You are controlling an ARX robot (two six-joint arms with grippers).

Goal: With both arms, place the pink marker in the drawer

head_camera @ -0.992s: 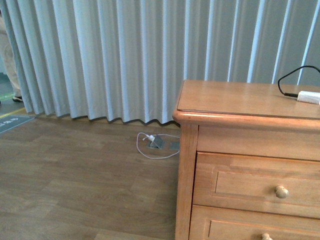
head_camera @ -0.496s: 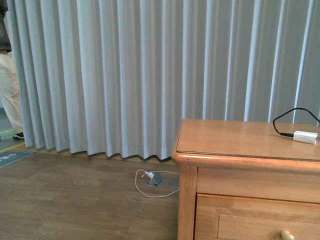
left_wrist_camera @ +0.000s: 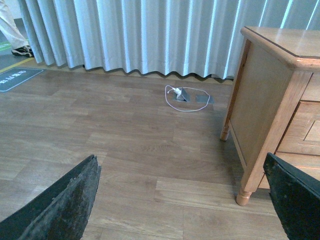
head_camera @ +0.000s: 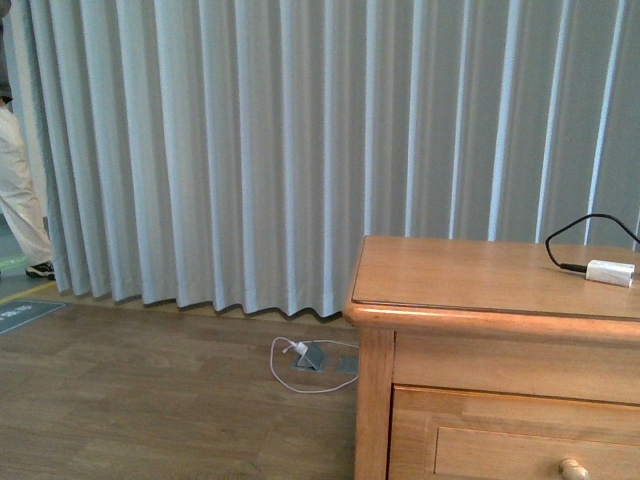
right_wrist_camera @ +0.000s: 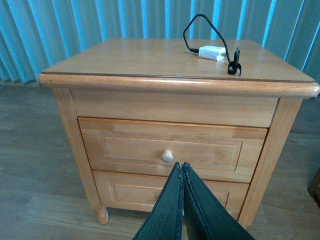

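Note:
The pink marker is not in any view. The drawer (right_wrist_camera: 172, 150) is the upper one of a honey-coloured nightstand, shut, with a round knob (right_wrist_camera: 167, 156). Its top edge also shows in the front view (head_camera: 520, 450). My right gripper (right_wrist_camera: 181, 167) is shut and empty. It hangs in front of the nightstand, its tips just below and right of the knob, apart from it. My left gripper (left_wrist_camera: 181, 159) is wide open and empty over the wooden floor, left of the nightstand. Neither arm shows in the front view.
A white plug block (right_wrist_camera: 212, 52) with a black cable lies on the nightstand top (right_wrist_camera: 150, 60). A lower drawer (right_wrist_camera: 135, 192) sits beneath. A white cable and floor socket (head_camera: 312, 358) lie by the grey curtain (head_camera: 300, 150). A person's leg (head_camera: 20, 210) stands far left.
The front view lifted earlier, so the nightstand now sits lower in the frame. The person at the far left has shifted slightly.

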